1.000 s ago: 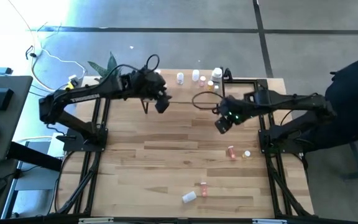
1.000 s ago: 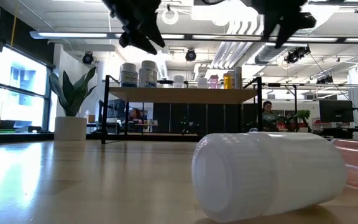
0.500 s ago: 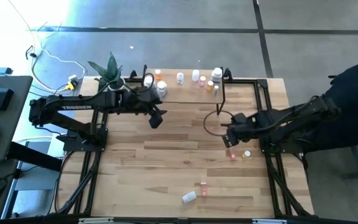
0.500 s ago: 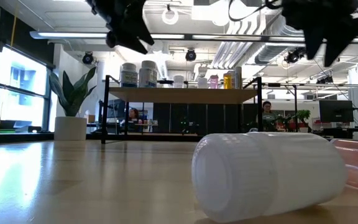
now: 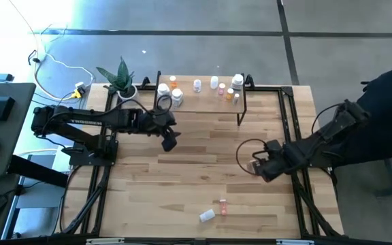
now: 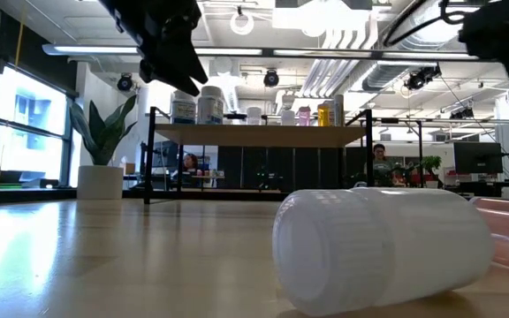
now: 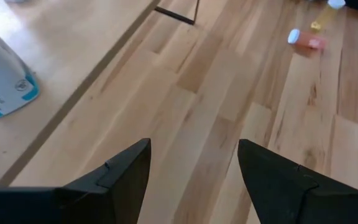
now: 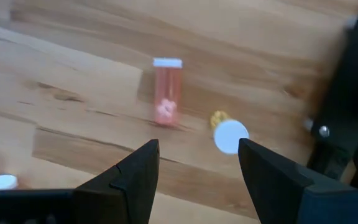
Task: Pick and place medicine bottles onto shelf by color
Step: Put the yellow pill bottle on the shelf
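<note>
I see the left arm point(image 5: 101, 121), marked TROSSEN, stretched before the shelf point(image 5: 203, 102), left gripper point(image 7: 193, 163) open and empty. My right gripper point(image 8: 198, 163) hangs open over a pink bottle point(image 8: 166, 91) lying on the table point(image 5: 182, 177).

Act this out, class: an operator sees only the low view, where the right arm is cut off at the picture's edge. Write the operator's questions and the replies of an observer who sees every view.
Operator: Where does the right arm end? My view cuts it off.
Observer: The right arm reaches over the table's right side, with its jaws open and empty.
Operator: What lies ahead of it?
Observer: A pink bottle lies on its side on the table, with a small yellow bottle with a white cap close beside it.
Operator: And the left arm?
Observer: The left arm hovers in front of the shelf, with its jaws open and holding nothing.
</note>
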Tool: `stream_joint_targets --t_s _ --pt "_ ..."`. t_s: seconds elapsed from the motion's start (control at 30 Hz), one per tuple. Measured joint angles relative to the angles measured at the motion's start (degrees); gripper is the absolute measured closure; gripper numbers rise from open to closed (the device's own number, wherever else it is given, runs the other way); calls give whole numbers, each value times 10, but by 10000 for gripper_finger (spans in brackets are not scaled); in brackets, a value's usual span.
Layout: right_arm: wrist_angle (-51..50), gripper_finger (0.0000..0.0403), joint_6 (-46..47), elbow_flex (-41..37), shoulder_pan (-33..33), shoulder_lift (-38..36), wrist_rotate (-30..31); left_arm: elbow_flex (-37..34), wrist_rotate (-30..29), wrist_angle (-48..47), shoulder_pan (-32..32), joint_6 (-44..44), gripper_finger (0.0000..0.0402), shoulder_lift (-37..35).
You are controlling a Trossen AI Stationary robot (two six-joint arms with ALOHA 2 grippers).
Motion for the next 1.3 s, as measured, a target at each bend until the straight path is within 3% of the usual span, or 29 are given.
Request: stream_joint_targets --t_s 0.3,0.83,1.3 --pt "11 192 115 -47 66 0 1 0 0 1 -12 0 170 0" --pt "96 195 174 -138 70 1 7 0 5 1 -12 0 170 0" --pt "100 295 176 -139 53 1 1 0 5 1 -12 5 170 0"
